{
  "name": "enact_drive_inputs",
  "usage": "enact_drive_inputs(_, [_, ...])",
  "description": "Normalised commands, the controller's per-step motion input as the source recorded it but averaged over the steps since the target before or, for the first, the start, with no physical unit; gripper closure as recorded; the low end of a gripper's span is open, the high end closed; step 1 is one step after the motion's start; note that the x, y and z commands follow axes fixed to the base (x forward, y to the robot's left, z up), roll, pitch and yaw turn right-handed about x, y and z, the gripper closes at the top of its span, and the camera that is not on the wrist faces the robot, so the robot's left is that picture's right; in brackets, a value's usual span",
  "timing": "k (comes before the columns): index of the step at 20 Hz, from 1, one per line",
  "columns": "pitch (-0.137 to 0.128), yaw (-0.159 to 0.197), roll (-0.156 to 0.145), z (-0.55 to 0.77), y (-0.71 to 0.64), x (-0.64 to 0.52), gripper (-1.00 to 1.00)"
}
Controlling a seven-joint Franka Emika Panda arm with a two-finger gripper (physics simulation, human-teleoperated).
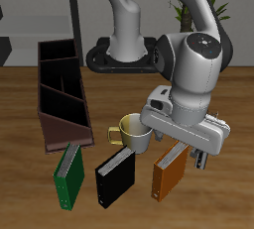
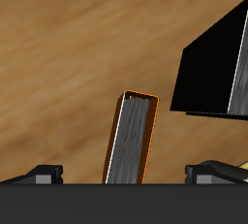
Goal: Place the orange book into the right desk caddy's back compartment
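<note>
The orange book (image 1: 169,173) lies on the wooden table near its front edge, the last in a row of three books. In the wrist view the orange book (image 2: 133,141) shows its pale page edges and thin orange rim. My gripper (image 1: 195,156) hangs just above the book's far end. It is open: the two fingertips (image 2: 44,175) stand wide apart on either side of the book without touching it. The right desk caddy (image 1: 60,89) is a long dark maroon box with partitions, at the other end of the table, farther back than the books.
A black book (image 1: 114,178) lies beside the orange one, and the black book (image 2: 215,68) also shows in the wrist view. A green book (image 1: 67,178) lies just in front of the caddy. A yellow mug (image 1: 132,131) stands behind the books, under the arm.
</note>
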Motion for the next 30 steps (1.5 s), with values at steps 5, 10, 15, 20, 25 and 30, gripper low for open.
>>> enact_drive_inputs(5, [0.024,-0.003,-0.005,-0.17,-0.01,0.04,-1.0])
enact_drive_inputs(10, [0.042,-0.03,0.0,-0.27,-0.1,0.05,-1.0])
enact_drive_inputs(15, [0.01,-0.02,0.011,-0.19,-0.07,0.0,-1.0])
enact_drive_inputs(20, [0.022,-0.014,-0.013,-0.23,-0.15,0.03,1.0])
enact_drive_inputs(25, [-0.022,-0.015,0.011,0.09,-0.01,-0.04,1.0])
enact_drive_inputs(30, [-0.064,0.036,0.018,0.3,0.1,-0.08,1.0])
